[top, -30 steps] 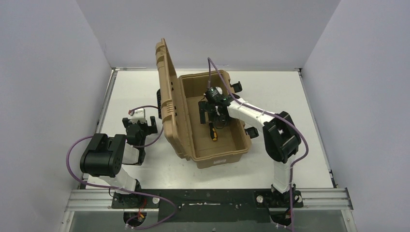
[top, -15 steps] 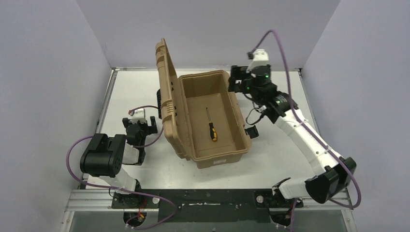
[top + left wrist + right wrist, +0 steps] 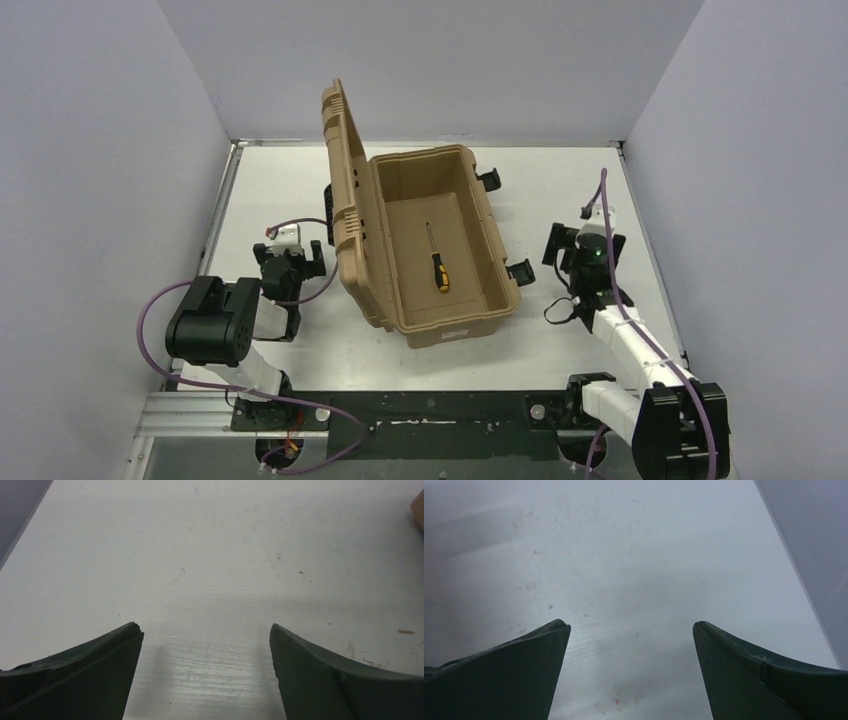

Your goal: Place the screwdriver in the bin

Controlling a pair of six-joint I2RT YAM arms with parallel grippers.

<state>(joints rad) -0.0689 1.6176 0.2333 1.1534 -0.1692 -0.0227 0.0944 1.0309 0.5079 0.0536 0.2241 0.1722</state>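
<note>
The screwdriver [image 3: 436,262], with a thin shaft and a black and yellow-orange handle, lies on the floor of the open tan bin [image 3: 497,262], whose ribbed lid [image 3: 340,190] stands upright on the left. My right gripper [image 3: 583,244] is open and empty over the table right of the bin; its wrist view [image 3: 630,630] shows only bare table. My left gripper [image 3: 290,252] is open and empty left of the bin; its wrist view [image 3: 205,632] shows bare table too.
Black latches [image 3: 520,271] stick out on the bin's right side. A corner of the bin [image 3: 419,507] shows at the right edge of the left wrist view. Grey walls close in the table on three sides.
</note>
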